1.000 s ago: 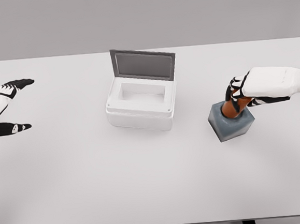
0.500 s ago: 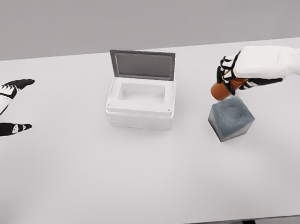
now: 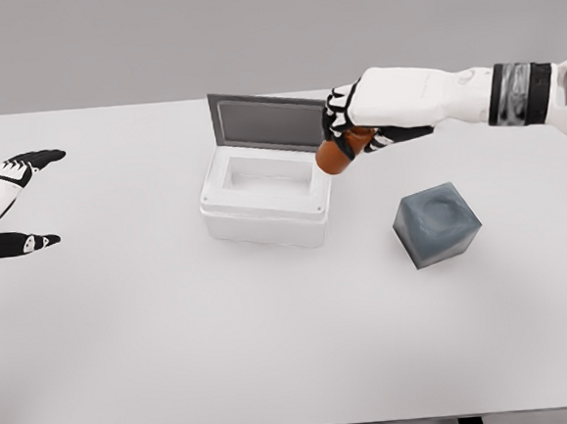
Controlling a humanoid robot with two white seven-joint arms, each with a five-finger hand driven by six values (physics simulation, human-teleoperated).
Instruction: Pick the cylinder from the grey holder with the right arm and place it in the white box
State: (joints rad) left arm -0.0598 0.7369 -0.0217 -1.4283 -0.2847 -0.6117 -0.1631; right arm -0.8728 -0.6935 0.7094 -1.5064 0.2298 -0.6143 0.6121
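Note:
My right hand (image 3: 348, 126) is shut on the orange-brown cylinder (image 3: 334, 157), holding it in the air at the right rim of the white box (image 3: 264, 209). The box stands open at the table's centre, its grey-lined lid (image 3: 270, 122) raised at the back. The grey holder (image 3: 436, 224) sits to the right of the box with its round socket vacant. My left hand (image 3: 13, 202) rests open on the table at the far left edge.
The white table (image 3: 274, 340) reaches to the picture's front edge, and a plain grey wall lies behind it. My right forearm (image 3: 480, 93) stretches from the right edge over the table behind the holder.
The right hand lifted the cylinder out of the grey holder and carried it up and left to the box's right rim. The left hand stayed still.

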